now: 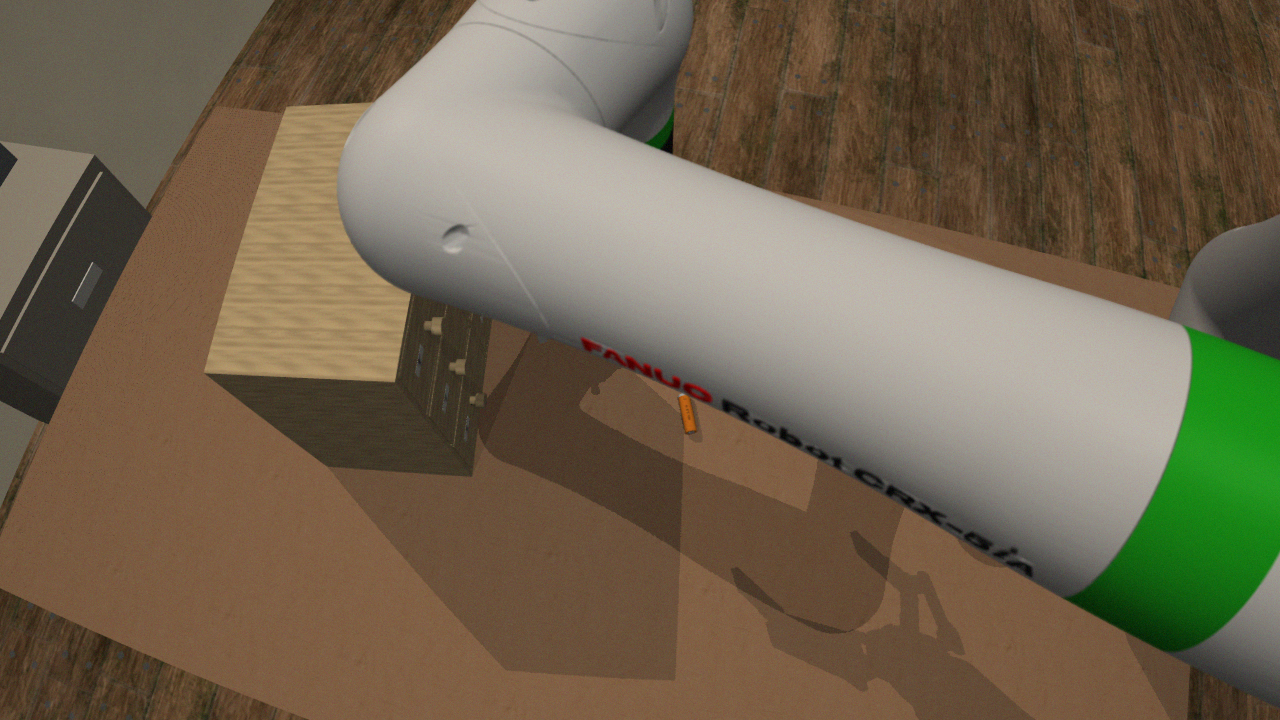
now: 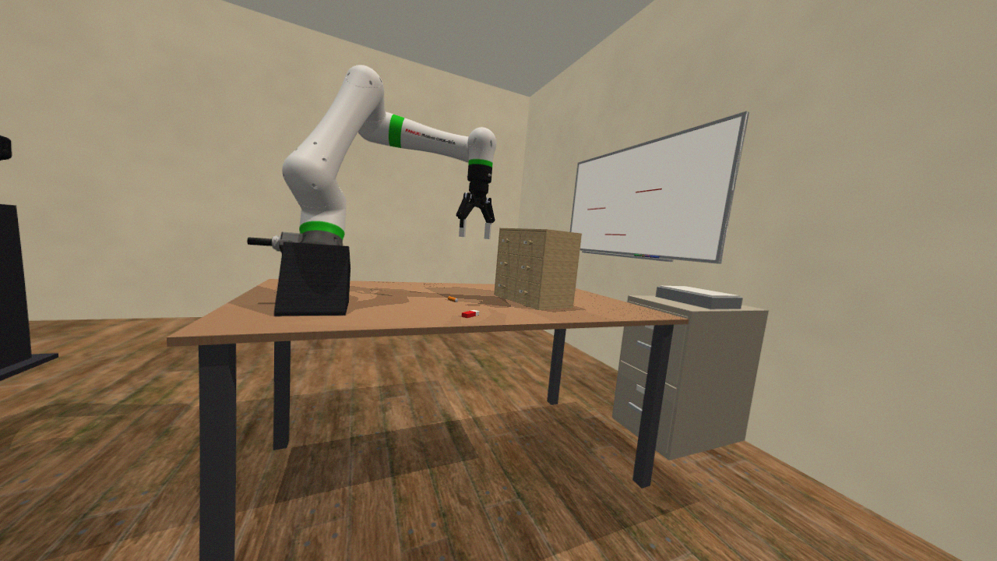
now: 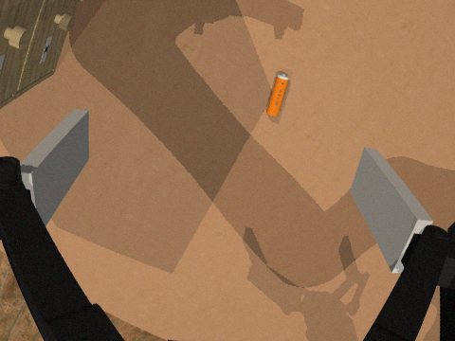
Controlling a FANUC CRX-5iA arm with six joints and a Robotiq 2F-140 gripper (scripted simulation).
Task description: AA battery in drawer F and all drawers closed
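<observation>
While our wide-open black two-fingered gripper [image 2: 474,231] [image 3: 226,152] hung above the orange cylindrical battery [image 1: 686,413] [image 2: 452,299] [image 3: 278,95], apparently lining up a grasp, we couldn't read drawer F's label.

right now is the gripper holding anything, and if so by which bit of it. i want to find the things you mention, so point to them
Nothing is held: the gripper [image 2: 474,231] [image 3: 226,152] is open, and the battery [image 1: 687,414] [image 2: 452,299] [image 3: 278,95] lies on the table.
</observation>
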